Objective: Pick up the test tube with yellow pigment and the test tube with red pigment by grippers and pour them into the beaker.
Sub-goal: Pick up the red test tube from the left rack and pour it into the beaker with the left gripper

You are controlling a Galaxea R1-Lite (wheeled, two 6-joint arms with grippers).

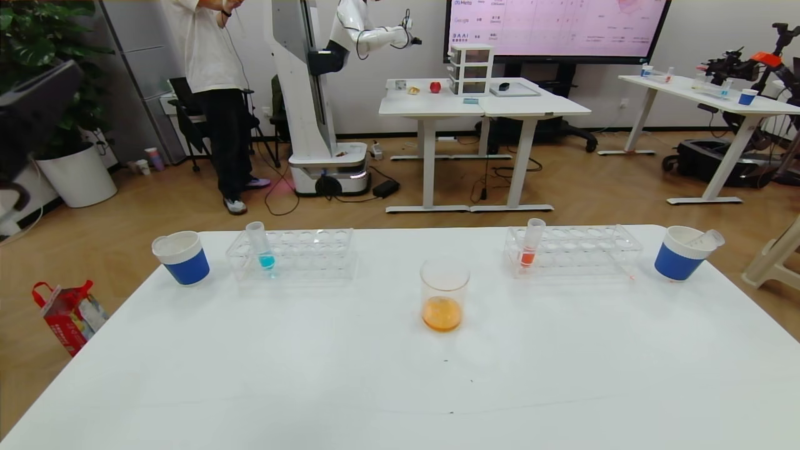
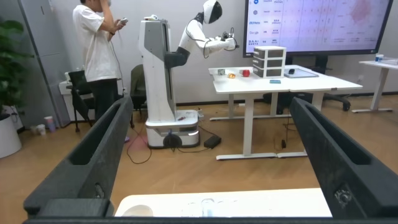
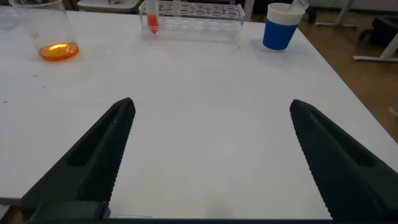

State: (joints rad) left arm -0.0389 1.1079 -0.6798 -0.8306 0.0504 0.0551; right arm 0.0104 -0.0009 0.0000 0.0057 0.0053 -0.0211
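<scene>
The beaker (image 1: 444, 295) stands mid-desk with orange liquid pooled in its bottom, so I judge both pours are done. No yellow tube is visible anywhere. An empty tube (image 1: 709, 239) lies tilted in the paper cup (image 1: 681, 252) at my right, and may be one of those poured, though I cannot say. One tube of red liquid (image 1: 531, 244) stands upright in the right rack (image 1: 572, 250), and a blue one (image 1: 260, 245) in the left rack (image 1: 290, 251).

My left pincer (image 2: 205, 152) is spread wide and empty, raised and looking out over the desk (image 1: 400, 375)'s far edge. My right pincer (image 3: 211, 155) is also wide and empty, low over bare desk, well apart from the beaker. What remains, I think, is only to park both arms.
</scene>
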